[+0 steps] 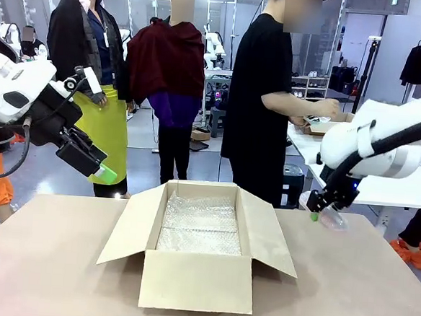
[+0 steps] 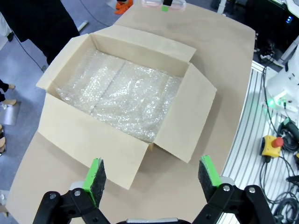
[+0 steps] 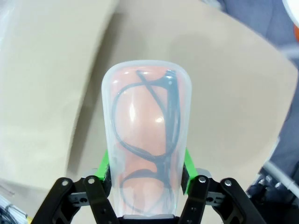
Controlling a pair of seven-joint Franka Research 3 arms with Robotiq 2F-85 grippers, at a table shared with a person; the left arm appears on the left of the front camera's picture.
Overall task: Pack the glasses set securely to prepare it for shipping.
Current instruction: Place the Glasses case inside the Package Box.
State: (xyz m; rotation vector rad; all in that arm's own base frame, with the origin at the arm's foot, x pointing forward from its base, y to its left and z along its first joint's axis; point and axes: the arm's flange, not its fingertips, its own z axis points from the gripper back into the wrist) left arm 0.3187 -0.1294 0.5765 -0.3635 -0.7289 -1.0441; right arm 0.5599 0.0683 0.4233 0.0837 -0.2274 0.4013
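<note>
My right gripper (image 3: 145, 169) is shut on a pink clear case of the glasses set (image 3: 145, 149), with dark spectacles visible inside; the case stands between the green pads. In the front view that gripper (image 1: 315, 214) holds the pink case (image 1: 330, 218) just above the table's far right part, right of the cardboard box (image 1: 196, 280). The open box (image 2: 88, 140) is lined with bubble wrap (image 2: 119, 95). My left gripper (image 2: 152, 175) is open and hangs to the left of the box; in the front view it (image 1: 107, 172) is raised at the left.
A person in black stands behind the box at a side table at the right. Two more people stand farther back. In the left wrist view, cables and a yellow stop button (image 2: 272, 144) lie off the table's edge. The brown table (image 1: 44, 262) has free room left of the box.
</note>
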